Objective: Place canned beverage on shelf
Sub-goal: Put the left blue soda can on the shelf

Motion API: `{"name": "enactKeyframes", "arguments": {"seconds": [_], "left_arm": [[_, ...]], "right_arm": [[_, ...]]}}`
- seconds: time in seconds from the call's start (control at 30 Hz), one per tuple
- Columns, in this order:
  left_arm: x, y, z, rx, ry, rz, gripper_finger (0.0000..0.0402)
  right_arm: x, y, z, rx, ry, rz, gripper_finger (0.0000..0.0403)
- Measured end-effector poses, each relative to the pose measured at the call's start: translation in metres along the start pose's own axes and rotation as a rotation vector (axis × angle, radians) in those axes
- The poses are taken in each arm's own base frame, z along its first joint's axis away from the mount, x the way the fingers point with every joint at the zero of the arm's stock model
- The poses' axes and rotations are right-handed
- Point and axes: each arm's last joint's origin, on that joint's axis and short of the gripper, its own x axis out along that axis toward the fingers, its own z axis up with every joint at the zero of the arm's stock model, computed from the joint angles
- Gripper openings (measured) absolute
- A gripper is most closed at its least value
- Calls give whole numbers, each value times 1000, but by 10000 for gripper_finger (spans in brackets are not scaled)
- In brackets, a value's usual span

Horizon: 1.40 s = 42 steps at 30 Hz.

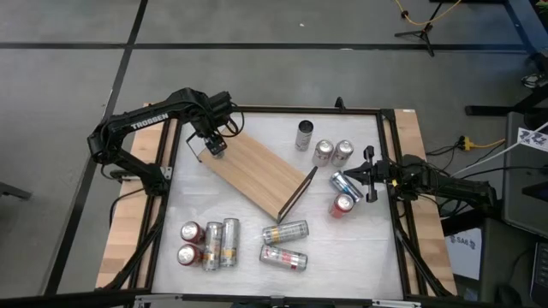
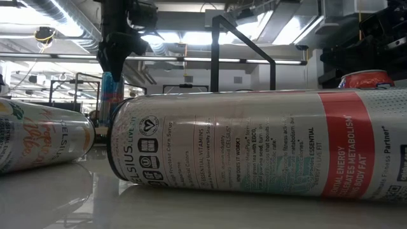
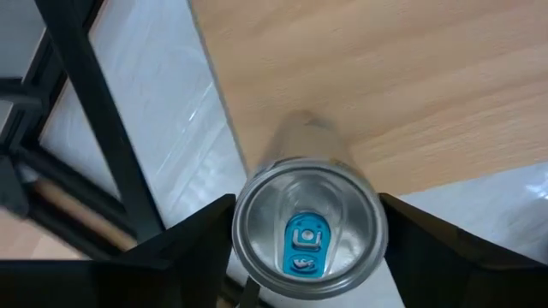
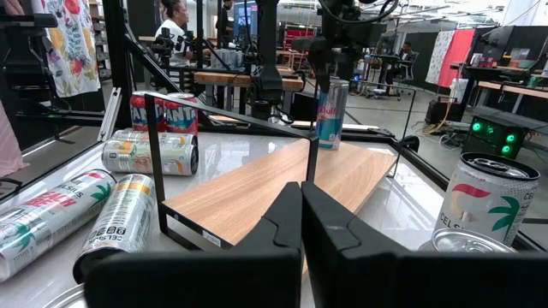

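Holding an upright can point(image 1: 216, 145) clamped in the left claw point(image 1: 214, 144) at the shelf's point(image 1: 257, 171) far-left end, shelf lying diagonally mid-counter point(image 1: 360, 257), right claw point(image 1: 370, 174) pressed together near the right edge.

The dark left arm bends in from the left side of the desk point(image 1: 257, 257), its wrist pointing straight down, and the left gripper point(image 1: 215, 146) has its two black fingers point(image 3: 193, 231) clamped on either side of a slim upright silver can with a blue pull tab point(image 3: 306, 227). The dark right arm stretches low and nearly level from the desk's right side, and the right gripper point(image 1: 360, 178) has its fingers point(image 4: 282, 227) pressed together with nothing between them.
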Motion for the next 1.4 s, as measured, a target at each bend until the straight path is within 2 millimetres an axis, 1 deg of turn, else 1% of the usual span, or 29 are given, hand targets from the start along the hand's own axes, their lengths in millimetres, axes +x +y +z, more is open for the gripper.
{"name": "enactKeyframes", "arguments": {"seconds": [0.13,0.27,0.63,0.83,0.97,1.23,1.4], "left_arm": [[1,0,0,0,3,3,292],[1,0,0,-11,2,1,305],[0,0,0,-27,0,-5,308],[0,0,0,-28,-2,-5,308],[0,0,0,-28,-2,-5,308],[-1,0,0,-35,-3,-6,309],[-1,0,0,-35,-3,-6,309]], "right_arm": [[0,0,0,0,0,0,1],[0,0,0,0,1,0,1],[0,0,3,-7,-42,-2,1],[0,-1,3,-6,-40,-43,5],[0,-1,3,-6,-40,-45,39],[0,-2,4,19,-41,-75,142],[0,-3,4,71,-43,-105,183]]}}
